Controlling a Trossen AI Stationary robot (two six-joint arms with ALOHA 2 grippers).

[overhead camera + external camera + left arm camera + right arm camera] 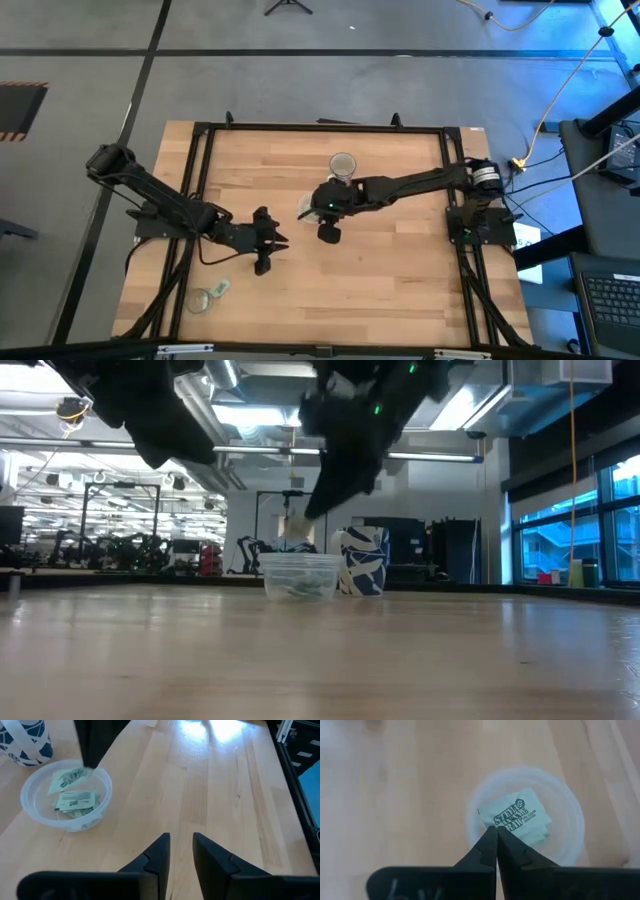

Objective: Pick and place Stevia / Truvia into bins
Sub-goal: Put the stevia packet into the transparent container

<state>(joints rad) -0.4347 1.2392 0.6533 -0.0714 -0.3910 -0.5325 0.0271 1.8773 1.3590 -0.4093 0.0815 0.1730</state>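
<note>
The clear round cup stands mid-table with several pale green Stevia sachets lying inside it. My right gripper hangs over the cup, shut on one more sachet. It comes down from above in the left wrist view and in the low view. My left gripper is open and holds nothing. It hovers to the left of the cup, nearer the table's near edge. Another sachet lies flat near the table's near left corner. My right gripper pinches the sachet by its edge near one corner, between the two fingertips, coming from above and pointing down. The sachet is lifted clear and tilted, hanging just above the sachets in the cup.
A blue-and-white patterned cup stands just beyond the clear cup, toward the far edge. A small flat clear round piece lies beside the loose sachet. Bare wood spreads right of my left gripper. A black frame borders the table.
</note>
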